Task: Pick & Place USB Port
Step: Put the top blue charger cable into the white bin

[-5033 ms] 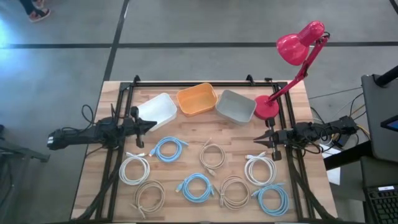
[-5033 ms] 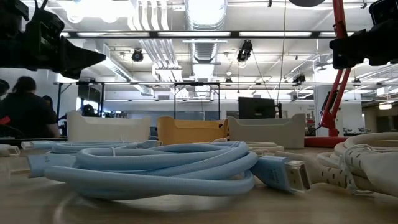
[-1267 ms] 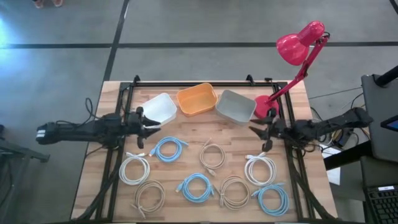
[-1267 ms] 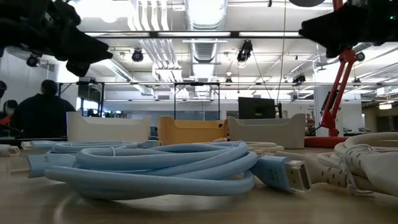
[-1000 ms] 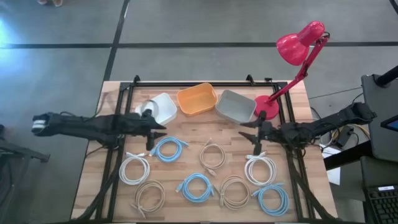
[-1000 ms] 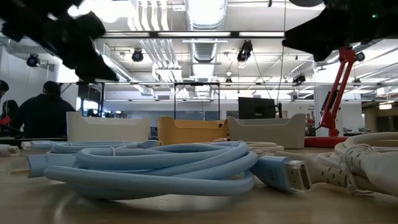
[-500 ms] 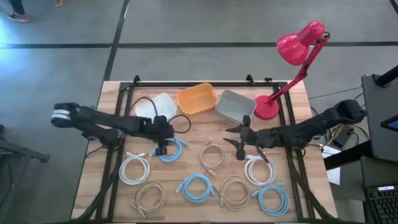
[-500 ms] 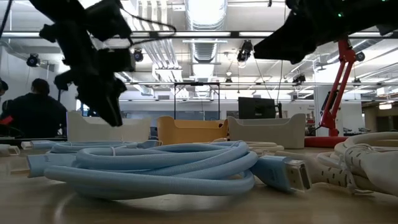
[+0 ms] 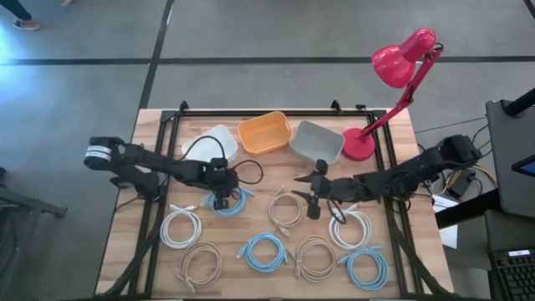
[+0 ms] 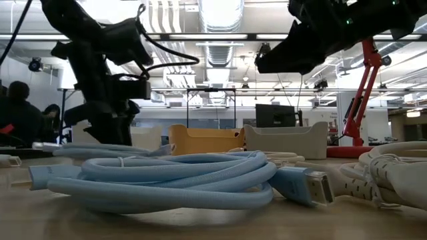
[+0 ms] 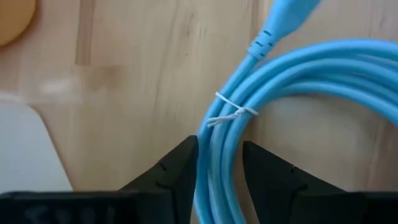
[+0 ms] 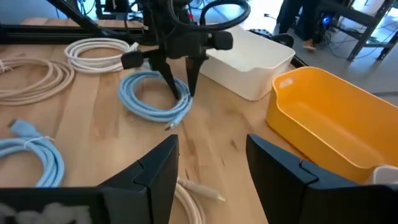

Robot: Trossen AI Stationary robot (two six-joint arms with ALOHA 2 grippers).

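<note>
Several coiled USB cables lie flat on the wooden table. My left gripper points down, open, at the blue coil near the white bin; its fingers stand on either side of the coil's tied strands. The right wrist view shows it at the coil's side toward the white bin. My right gripper hangs open above the table with nothing between its fingers, between a beige coil and a white coil. My left gripper has the blue coil's bundled strands between its two fingers, just below the white tie. The fingers come from above, pointing down, across the strands. Whether they touch the strands I cannot tell. The coil lies flat on the table.
A white bin, an orange bin and a grey bin stand along the far edge, beside the red lamp's base. More coils lie near the front: white, beige, blue, beige, blue.
My left gripper has swung out from the left edge toward the table's middle, tipped to point down and come down over the blue coil near the white bin. My right gripper has gone toward the table's left, from beside the lamp base to beside the beige coil.
</note>
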